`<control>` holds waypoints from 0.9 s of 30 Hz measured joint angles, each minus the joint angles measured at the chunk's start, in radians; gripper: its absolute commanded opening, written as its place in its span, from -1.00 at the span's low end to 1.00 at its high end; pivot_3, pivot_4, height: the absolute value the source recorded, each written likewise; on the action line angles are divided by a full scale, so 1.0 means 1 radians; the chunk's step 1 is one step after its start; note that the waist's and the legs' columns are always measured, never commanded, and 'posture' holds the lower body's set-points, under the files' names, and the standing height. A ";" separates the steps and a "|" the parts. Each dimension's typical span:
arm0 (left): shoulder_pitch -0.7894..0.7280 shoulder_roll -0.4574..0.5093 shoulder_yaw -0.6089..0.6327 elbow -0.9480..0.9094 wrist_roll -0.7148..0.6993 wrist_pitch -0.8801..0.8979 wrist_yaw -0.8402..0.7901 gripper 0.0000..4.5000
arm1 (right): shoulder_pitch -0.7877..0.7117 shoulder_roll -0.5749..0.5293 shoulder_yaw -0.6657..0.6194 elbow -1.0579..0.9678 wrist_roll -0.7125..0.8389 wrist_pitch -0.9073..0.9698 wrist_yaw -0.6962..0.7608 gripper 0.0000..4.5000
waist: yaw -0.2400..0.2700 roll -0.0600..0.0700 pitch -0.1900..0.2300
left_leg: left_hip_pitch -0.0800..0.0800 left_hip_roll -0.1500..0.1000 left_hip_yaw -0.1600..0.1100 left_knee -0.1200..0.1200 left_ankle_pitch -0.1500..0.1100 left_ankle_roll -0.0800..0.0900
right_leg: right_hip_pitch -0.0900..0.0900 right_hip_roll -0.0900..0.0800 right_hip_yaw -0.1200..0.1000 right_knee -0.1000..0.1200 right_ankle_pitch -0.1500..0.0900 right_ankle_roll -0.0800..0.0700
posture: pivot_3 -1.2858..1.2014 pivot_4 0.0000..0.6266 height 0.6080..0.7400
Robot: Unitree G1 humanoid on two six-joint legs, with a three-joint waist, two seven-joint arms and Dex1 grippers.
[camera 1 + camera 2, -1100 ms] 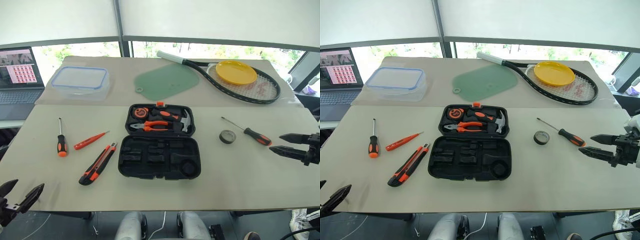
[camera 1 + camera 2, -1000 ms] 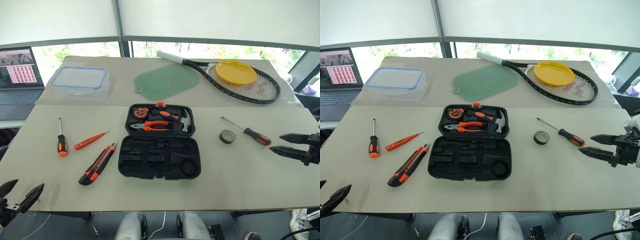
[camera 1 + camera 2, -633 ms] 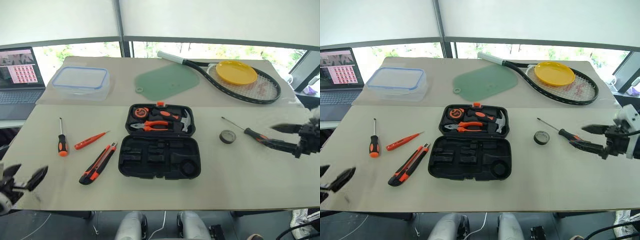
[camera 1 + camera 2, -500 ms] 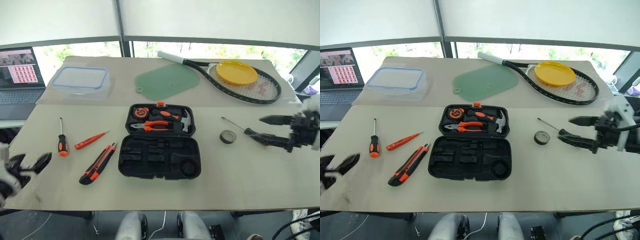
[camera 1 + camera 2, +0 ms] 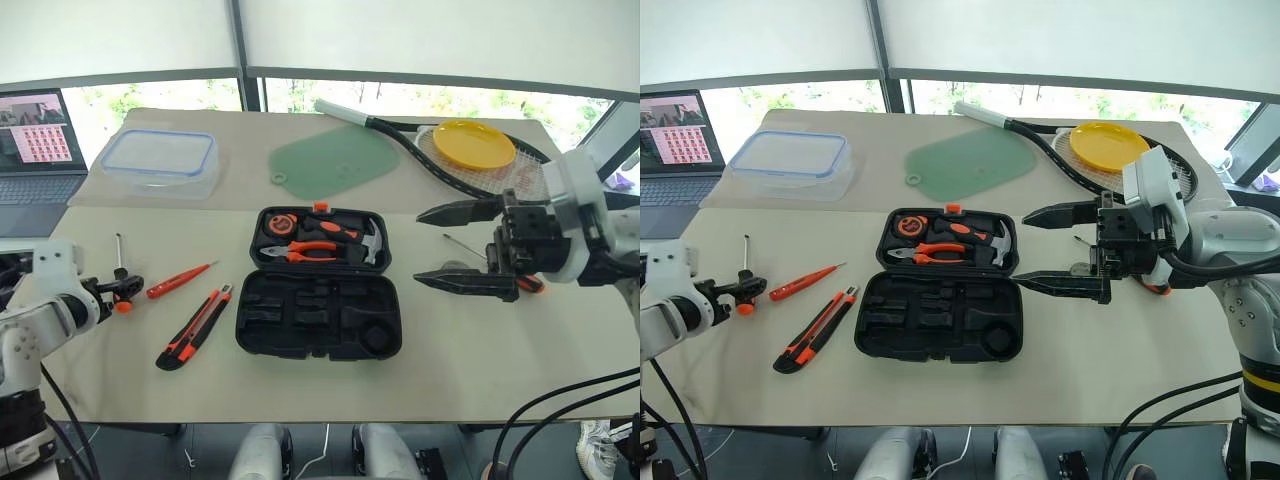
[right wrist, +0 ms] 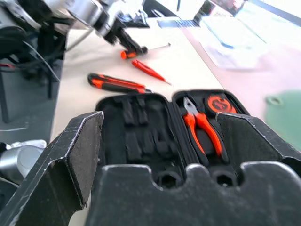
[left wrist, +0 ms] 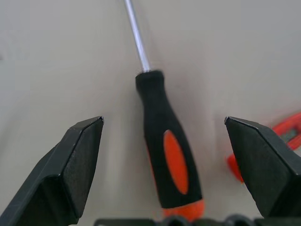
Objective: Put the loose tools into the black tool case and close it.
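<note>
Left wrist view: my left gripper [image 7: 164, 160] gapes wide astride the screwdriver [image 7: 167, 150] near the tabletop's left edge — ready to pinch its handle. My right gripper [image 5: 462, 246] hangs empty and spread, right of the black tool case [image 5: 318, 315].

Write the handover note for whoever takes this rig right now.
Left gripper: open, fingers either side of the left screwdriver, not gripping.
Right gripper: open, empty, raised beside the open tool case.
On the table: red tester screwdriver, utility knife; tape roll and second screwdriver mostly hidden behind the right gripper.
Done: nothing packed.
Left: pack all five tools, close the case.
</note>
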 measured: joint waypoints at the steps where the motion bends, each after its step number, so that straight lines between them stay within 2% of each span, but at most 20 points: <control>1: -0.022 0.000 -0.019 0.021 0.013 -0.007 -0.002 0.97 | 0.000 0.004 0.000 -0.001 0.004 0.000 -0.002 0.99 | 0.004 0.000 0.000 | 0.000 0.000 0.000 0.000 0.000 0.000 | 0.000 -0.001 0.000 0.000 0.000 0.000 | 0.03 -0.52 0.98; 2: -0.042 0.000 -0.037 0.040 0.029 -0.014 -0.002 0.74 | 0.000 0.010 0.000 -0.002 0.010 0.000 -0.005 1.00 | 0.007 0.000 0.000 | 0.000 0.000 0.000 0.000 0.001 -0.001 | 0.000 -0.001 -0.001 0.000 0.000 0.000 | 0.03 -0.52 0.98; 3: -0.059 0.000 -0.052 0.057 0.042 -0.019 -0.001 0.70 | 0.000 0.012 0.000 -0.006 0.012 0.000 -0.009 1.00 | 0.010 0.000 0.000 | 0.001 -0.001 0.000 -0.001 0.001 -0.001 | 0.000 -0.001 -0.001 0.001 0.000 -0.001 | 0.03 -0.52 0.98; 6: -0.081 0.000 -0.063 0.095 0.073 -0.033 0.000 0.19 | 0.002 0.013 0.000 -0.011 0.016 0.000 -0.022 1.00 | 0.013 0.001 -0.001 | 0.002 -0.001 0.000 -0.002 0.000 -0.002 | 0.000 -0.005 -0.001 0.001 0.000 -0.001 | 0.03 -0.52 0.98; 11: -0.097 -0.001 -0.063 0.126 0.095 -0.038 -0.001 -0.55 | 0.022 0.013 -0.003 -0.018 0.019 0.000 -0.045 1.00 | 0.013 0.001 -0.001 | 0.003 -0.002 0.000 -0.005 0.001 -0.004 | 0.000 -0.014 -0.006 0.001 0.001 -0.002 | 0.03 -0.52 0.98; 14: -0.104 -0.001 -0.063 0.143 0.108 -0.057 -0.009 -0.60 | 0.054 0.010 -0.017 -0.029 0.027 0.002 -0.064 1.00 | 0.013 0.001 -0.001 | 0.004 -0.002 0.000 -0.008 0.002 -0.005 | 0.000 -0.014 -0.007 0.001 0.001 -0.003 | 0.03 -0.52 0.98; 17: -0.117 0.013 -0.106 0.171 0.139 -0.160 -0.073 -0.60 | 0.108 -0.005 -0.050 -0.036 0.028 0.003 -0.073 1.00 | 0.014 0.000 0.000 | 0.001 -0.001 -0.002 -0.008 0.003 -0.008 | -0.001 -0.014 -0.012 0.001 0.001 -0.005 | 0.03 -0.52 0.98; 22: -0.321 0.120 -0.319 0.134 0.201 -0.491 -0.419 -0.60 | 0.247 -0.034 -0.119 -0.055 0.016 0.003 -0.091 1.00 | 0.032 -0.007 0.001 | -0.005 -0.003 -0.005 -0.007 0.004 -0.010 | -0.001 -0.016 -0.023 -0.003 0.003 -0.005 | 0.03 -0.52 0.98; 24: -0.385 0.139 -0.391 0.093 0.211 -0.580 -0.549 -0.60 | 0.292 -0.035 -0.134 -0.056 -0.003 0.002 -0.097 1.00 | 0.032 -0.007 0.001 | -0.004 -0.004 -0.002 -0.007 0.006 -0.005 | -0.001 -0.016 -0.023 -0.004 0.003 -0.005 | 0.03 -0.52 0.98; 27: -0.452 0.140 -0.579 0.049 0.263 -0.757 -0.809 -0.60 | 0.373 -0.036 -0.161 -0.058 -0.032 -0.002 -0.112 1.00 | 0.026 -0.004 0.000 | -0.003 -0.005 0.003 -0.007 0.007 -0.001 | 0.000 -0.016 -0.023 -0.006 0.002 -0.004 | 0.03 -0.52 0.98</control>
